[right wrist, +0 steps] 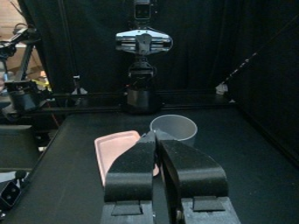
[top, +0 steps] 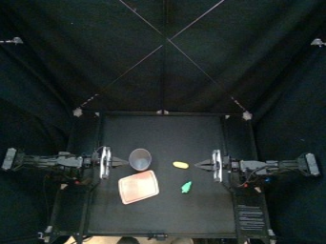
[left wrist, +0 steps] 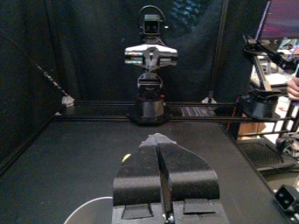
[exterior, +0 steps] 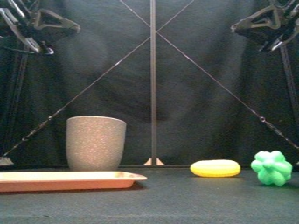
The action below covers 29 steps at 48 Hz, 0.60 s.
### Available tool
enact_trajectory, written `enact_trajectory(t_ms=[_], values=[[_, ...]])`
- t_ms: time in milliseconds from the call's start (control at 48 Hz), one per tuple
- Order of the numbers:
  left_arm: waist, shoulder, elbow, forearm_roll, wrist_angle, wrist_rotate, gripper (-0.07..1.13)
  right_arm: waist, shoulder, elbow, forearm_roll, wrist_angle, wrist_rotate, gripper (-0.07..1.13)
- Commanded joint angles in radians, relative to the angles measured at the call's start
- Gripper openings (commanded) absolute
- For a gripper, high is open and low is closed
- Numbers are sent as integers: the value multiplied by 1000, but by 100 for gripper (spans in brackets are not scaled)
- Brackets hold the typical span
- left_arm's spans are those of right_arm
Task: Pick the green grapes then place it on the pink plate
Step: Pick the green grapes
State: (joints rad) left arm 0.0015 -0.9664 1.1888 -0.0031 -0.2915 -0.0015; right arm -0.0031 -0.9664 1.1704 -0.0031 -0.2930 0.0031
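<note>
Grapes: the green grapes (top: 186,188) lie loose at the table's front right, with nothing touching them.
Plate: the pink plate (top: 137,189) lies flat and empty to their left, apart from them and ready to receive them.
Bystanders: a grey cup (exterior: 96,143) and a yellow toy (exterior: 215,168) stand farther back, clear of the grapes.
Left gripper (left wrist: 163,179): its jaws are pressed together and empty; it is raised at the left side.
Right gripper (right wrist: 162,166): its jaws are together and empty. It is nearer the grapes, so it is likely the one to reach, and it must spread its jaws first.

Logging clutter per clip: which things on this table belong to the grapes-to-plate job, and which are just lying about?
Part of the job:
green grapes, lying on the table to the right of the plate
pink plate, with nothing on it

Just lying about:
tall grey speckled cup, standing behind the plate
yellow toy, lying behind the grapes
</note>
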Motion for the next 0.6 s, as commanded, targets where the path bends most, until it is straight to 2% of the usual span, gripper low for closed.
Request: enact_trajectory(t_ms=[21, 250, 396, 500, 604], values=[[15, 12, -17, 2, 83, 2, 19, 6, 40, -6, 15, 14, 8, 16], [21, 12, -54, -9, 275, 2, 19, 6, 189, -64, 78, 258, 55, 16], [20, 12, -74, -8, 342, 3, 19, 44, 259, -117, 104, 345, 64, 17], [21, 12, -71, -8, 347, 3, 19, 78, 284, -149, 140, 374, 66, 25], [21, 12, -71, -8, 347, 3, 19, 107, 298, -149, 190, 387, 64, 41]])
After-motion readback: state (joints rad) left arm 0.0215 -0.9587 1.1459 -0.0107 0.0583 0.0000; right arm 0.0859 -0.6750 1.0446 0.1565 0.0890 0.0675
